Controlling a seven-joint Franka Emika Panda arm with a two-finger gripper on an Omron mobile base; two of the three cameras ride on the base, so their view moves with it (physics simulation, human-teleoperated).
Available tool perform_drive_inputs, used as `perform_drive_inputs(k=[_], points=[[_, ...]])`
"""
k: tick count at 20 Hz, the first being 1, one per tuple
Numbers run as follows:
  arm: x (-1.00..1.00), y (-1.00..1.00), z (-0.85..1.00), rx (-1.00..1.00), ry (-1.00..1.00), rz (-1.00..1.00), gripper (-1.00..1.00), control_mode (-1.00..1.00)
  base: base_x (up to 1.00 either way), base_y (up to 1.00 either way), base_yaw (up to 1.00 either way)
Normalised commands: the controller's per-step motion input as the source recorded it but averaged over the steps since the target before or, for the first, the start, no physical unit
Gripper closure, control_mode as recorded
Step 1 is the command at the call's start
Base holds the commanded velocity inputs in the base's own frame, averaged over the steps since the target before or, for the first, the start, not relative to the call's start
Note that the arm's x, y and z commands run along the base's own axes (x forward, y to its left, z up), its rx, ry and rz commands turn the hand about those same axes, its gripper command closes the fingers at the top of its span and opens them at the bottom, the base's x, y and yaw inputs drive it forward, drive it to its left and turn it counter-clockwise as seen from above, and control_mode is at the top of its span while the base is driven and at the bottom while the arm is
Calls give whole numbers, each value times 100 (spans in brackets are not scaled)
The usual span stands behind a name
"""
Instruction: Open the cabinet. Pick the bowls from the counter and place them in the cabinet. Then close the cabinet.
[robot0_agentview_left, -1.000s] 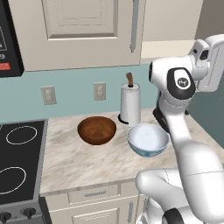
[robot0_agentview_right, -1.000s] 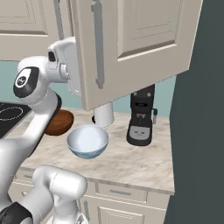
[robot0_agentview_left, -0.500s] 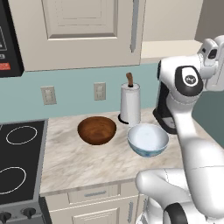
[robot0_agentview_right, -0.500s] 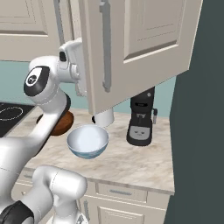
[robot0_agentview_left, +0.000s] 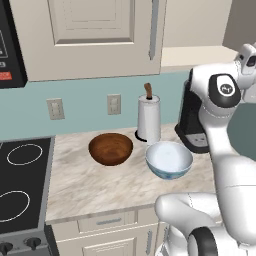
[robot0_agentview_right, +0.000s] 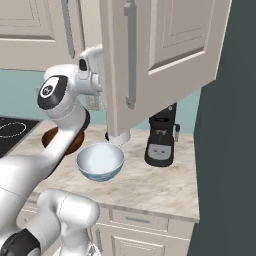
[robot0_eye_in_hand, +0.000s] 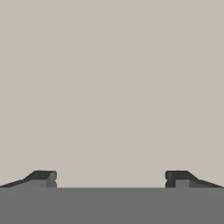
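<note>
Stovetop is seen at the far left of the counter, black with white rings. Two wall outlets are set in the teal backsplash above the counter. The brown wooden bowl sits upright on the counter, just right of the stovetop edge. A paper towel roll on its stand is placed behind and right of that bowl, against the backsplash. The white bowl with blue pattern rests upright on the counter right of the brown one, near it but not touching, closer to the counter's front edge. A black coffee machine stands further right on the counter, near the wall. Above the counter, the cabinet has its left door shut and its right door swung out wide over the counter, vertical bar handle facing the camera in the right base view. The arm is raised behind the open door. The gripper is spread wide with nothing between the fingertips, facing a plain beige surface up close; which cabinet surface that is cannot be told. Drawer fronts run below the counter edge.
</note>
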Motion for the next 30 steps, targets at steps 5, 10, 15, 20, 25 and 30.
perform_drive_inputs(k=[5, 10, 15, 20, 25, 30], points=[[0, -22, -2, -1, 0, -1, -100, -100, 0, 0, 0], [0, -12, -4, 0, 0, 0, -100, -100, 0, 0, 0], [0, -4, -8, 0, 0, 0, -100, -100, 0, 0, 0], [0, 0, -15, 0, 0, 0, -100, -100, 0, 0, 0], [0, 0, -15, 0, -2, 0, -100, -100, 0, 0, 0], [0, 15, 0, 1, -9, 0, -100, -100, 0, 0, 0]])
